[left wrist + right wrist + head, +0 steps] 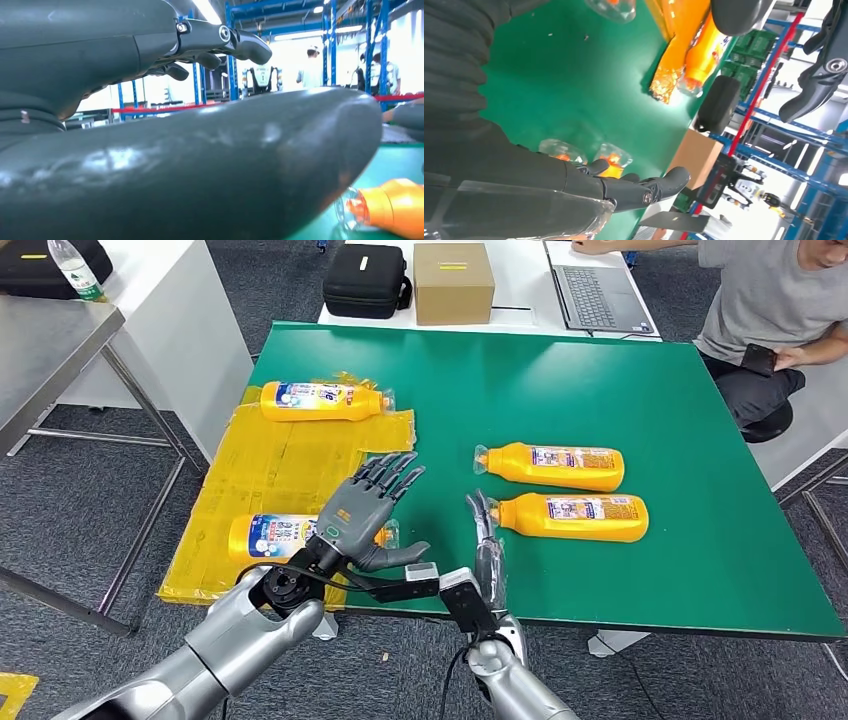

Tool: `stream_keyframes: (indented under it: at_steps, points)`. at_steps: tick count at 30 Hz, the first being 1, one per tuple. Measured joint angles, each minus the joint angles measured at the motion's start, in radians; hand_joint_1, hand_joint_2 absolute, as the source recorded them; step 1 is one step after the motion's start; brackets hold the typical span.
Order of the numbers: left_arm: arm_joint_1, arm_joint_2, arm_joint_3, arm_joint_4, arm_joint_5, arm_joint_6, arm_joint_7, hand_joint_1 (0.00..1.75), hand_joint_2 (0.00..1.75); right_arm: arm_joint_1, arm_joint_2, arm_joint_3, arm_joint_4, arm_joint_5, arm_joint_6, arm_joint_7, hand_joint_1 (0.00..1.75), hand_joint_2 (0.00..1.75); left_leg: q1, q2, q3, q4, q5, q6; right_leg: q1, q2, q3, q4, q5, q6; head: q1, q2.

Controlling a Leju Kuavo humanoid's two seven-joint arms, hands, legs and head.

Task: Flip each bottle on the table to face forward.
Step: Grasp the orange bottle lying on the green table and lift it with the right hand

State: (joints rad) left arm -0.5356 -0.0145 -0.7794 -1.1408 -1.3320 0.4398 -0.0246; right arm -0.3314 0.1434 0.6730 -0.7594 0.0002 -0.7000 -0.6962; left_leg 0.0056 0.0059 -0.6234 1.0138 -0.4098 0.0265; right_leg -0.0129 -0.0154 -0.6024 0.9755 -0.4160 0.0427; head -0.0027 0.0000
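From the head view, four orange plastic bottles lie on their sides on a flat green tabletop (620,420). Each is a smooth, flattened oblong with a clear cap and a blue and white label. The far-left bottle (322,401) rests on a crinkled yellow sheet (290,465) that covers the tabletop's left part, cap to the right. The near-left bottle (270,537) lies on the same sheet near the front edge, partly hidden behind the left hand (368,512). That hand is grey and dark, held flat above the tabletop with fingers spread wide, holding nothing. To the right, the upper-right bottle (555,466) and lower-right bottle (578,517) lie side by side, close together, caps to the left. The right hand (487,540) stands edge-on just beside the lower-right bottle's cap, fingers straight, holding nothing. Beyond the tabletop sit a black case (366,281), a cardboard box (453,282) and a laptop (590,295); a person (770,300) sits at the far right. In the left wrist view, the smooth grey thumb fills the foreground, with an orange bottle neck and clear cap at the lower corner. In the right wrist view, dark fingers extend over the glossy green surface near two clear caps.
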Motion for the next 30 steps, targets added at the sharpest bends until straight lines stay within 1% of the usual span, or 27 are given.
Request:
stream_keyframes:
  at_steps: [3, 5, 7, 9, 11, 14, 16, 18, 20, 23, 27, 30]
  points:
    - [0.012, 0.022, -0.004, -0.038, 0.013, 0.068, -0.014, 0.00, 0.00, 0.000, 0.005, -0.002, -0.009, 0.006, 0.000, 0.000, 0.00, 1.75, 0.000, 0.002, 0.000, 0.000, 0.000, 0.000, 0.000, 0.001, -0.001, 0.000, 0.000, 0.000, -0.002, 0.000]
    - [0.019, 0.028, -0.012, -0.085, 0.026, 0.115, -0.038, 0.00, 0.00, 0.001, 0.004, -0.008, -0.008, 0.000, 0.000, 0.001, 0.00, 1.75, 0.000, -0.002, -0.001, 0.000, 0.000, 0.000, -0.001, -0.002, 0.000, 0.000, 0.000, 0.000, -0.003, 0.000]
    - [0.027, 0.029, -0.021, -0.135, 0.041, 0.142, -0.054, 0.00, 0.00, 0.004, -0.002, -0.020, -0.005, 0.015, 0.000, 0.002, 0.00, 1.75, -0.001, -0.005, -0.002, 0.000, 0.000, 0.001, -0.001, -0.004, 0.000, 0.000, 0.000, 0.000, -0.002, 0.000]
    - [0.033, 0.032, -0.023, -0.162, 0.057, 0.155, -0.061, 0.00, 0.00, 0.008, -0.005, -0.036, -0.012, 0.071, 0.000, 0.001, 0.00, 1.75, -0.001, -0.003, -0.003, 0.000, 0.000, 0.001, -0.002, -0.002, -0.001, 0.000, 0.000, 0.000, -0.002, 0.000]
    - [0.039, 0.035, -0.023, -0.177, 0.077, 0.172, -0.070, 0.00, 0.00, 0.022, -0.002, -0.063, -0.038, 0.155, 0.000, 0.001, 0.00, 1.75, -0.001, -0.003, -0.003, 0.000, 0.000, 0.001, -0.002, -0.001, -0.001, 0.000, 0.000, 0.000, -0.003, 0.000]
    - [0.055, 0.041, -0.019, -0.193, 0.103, 0.218, -0.084, 0.00, 0.00, 0.057, 0.016, -0.158, -0.117, 0.300, -0.001, 0.001, 0.00, 1.75, -0.001, -0.004, -0.003, 0.000, 0.000, 0.000, -0.001, -0.003, -0.001, 0.000, 0.000, 0.000, -0.003, 0.000]
    - [0.066, 0.046, -0.014, -0.199, 0.110, 0.240, -0.090, 0.00, 0.00, 0.078, 0.031, -0.229, -0.178, 0.346, -0.002, 0.001, 0.00, 1.75, -0.001, -0.004, -0.003, 0.000, 0.000, 0.000, 0.000, -0.003, -0.001, 0.000, 0.000, 0.000, -0.003, 0.000]
    - [0.075, 0.050, -0.008, -0.203, 0.115, 0.248, -0.093, 0.00, 0.00, 0.099, 0.036, -0.273, -0.241, 0.346, -0.002, 0.001, 0.00, 1.75, 0.000, -0.004, -0.003, 0.000, 0.000, 0.000, 0.000, -0.003, -0.001, 0.000, 0.000, 0.000, -0.003, 0.000]
    - [0.083, 0.054, 0.000, -0.204, 0.120, 0.250, -0.093, 0.00, 0.00, 0.127, 0.036, -0.295, -0.311, 0.333, -0.002, 0.001, 0.00, 1.75, 0.000, -0.004, -0.003, 0.000, 0.000, 0.000, 0.000, -0.003, -0.002, 0.000, 0.000, 0.000, -0.002, 0.000]
    - [0.094, 0.056, 0.012, -0.204, 0.133, 0.245, -0.091, 0.00, 0.00, 0.171, 0.031, -0.306, -0.409, 0.301, -0.002, 0.001, 0.00, 1.75, 0.000, -0.004, -0.003, 0.000, 0.000, 0.000, -0.001, -0.003, -0.002, 0.000, 0.000, 0.000, -0.002, 0.000]
    - [0.096, 0.057, 0.024, -0.196, 0.169, 0.227, -0.092, 0.00, 0.00, 0.209, 0.011, -0.305, -0.494, 0.272, -0.002, 0.001, 0.00, 1.75, 0.000, -0.004, -0.003, 0.000, 0.000, 0.000, -0.001, -0.003, -0.002, 0.000, 0.000, 0.000, -0.002, 0.000]
    - [0.096, 0.056, 0.030, -0.187, 0.202, 0.214, -0.104, 0.00, 1.31, 0.228, 0.000, -0.301, -0.532, 0.257, -0.002, 0.001, 0.00, 1.75, -0.001, -0.004, -0.003, 0.000, 0.000, 0.000, -0.001, -0.003, -0.002, 0.000, 0.000, 0.000, -0.002, 0.000]
